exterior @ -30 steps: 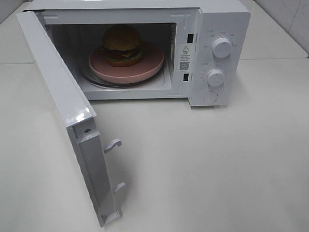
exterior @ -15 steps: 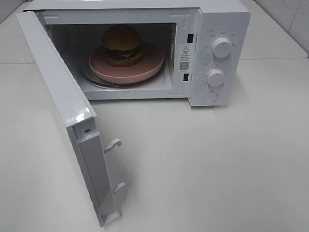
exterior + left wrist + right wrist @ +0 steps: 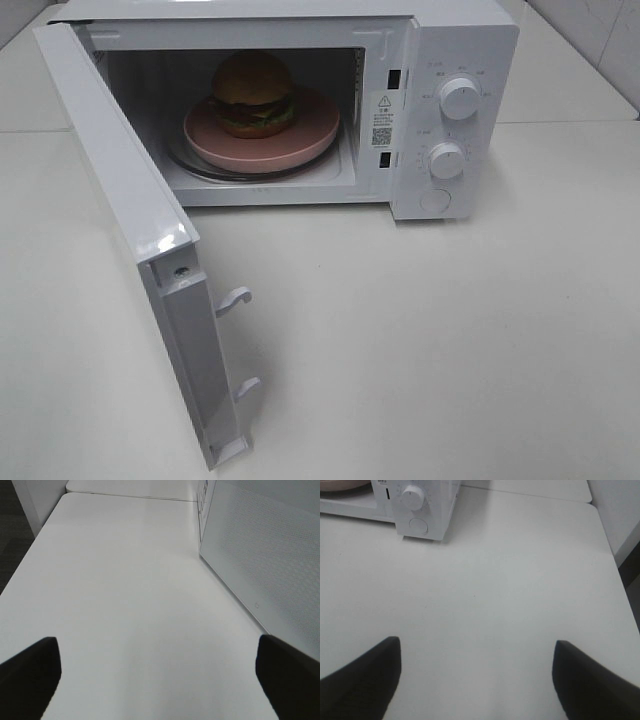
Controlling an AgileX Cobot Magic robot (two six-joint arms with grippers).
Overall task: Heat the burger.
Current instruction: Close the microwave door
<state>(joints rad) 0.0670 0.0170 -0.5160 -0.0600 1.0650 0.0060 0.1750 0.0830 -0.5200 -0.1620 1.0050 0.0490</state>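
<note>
Seen from the high camera, the burger (image 3: 253, 93) sits on a pink plate (image 3: 310, 135) inside the white microwave (image 3: 470, 60), whose door (image 3: 110, 190) hangs wide open toward the left arm's side. Nothing in this view has shifted over the past second: burger, plate and door keep their places, and no arm enters the frame. The loading looks done, and what appears to remain is shutting the door and turning the upper knob (image 3: 459, 98) or lower knob (image 3: 447, 160).

From the left wrist, the left pincer (image 3: 157, 680) is spread wide and empty above the bare worktop (image 3: 125, 605), with the door's outer face standing near, off one finger. The burger is out of sight here, behind that door and well apart from the pincer.

From the right wrist, the right pincer (image 3: 477, 680) is likewise released, nothing between its fingers, hovering over the worktop and facing the microwave's control panel from well back. A pink sliver of the plate shows at the frame's corner, but the burger itself lies hidden, deep in the cavity and far from this pincer.
</note>
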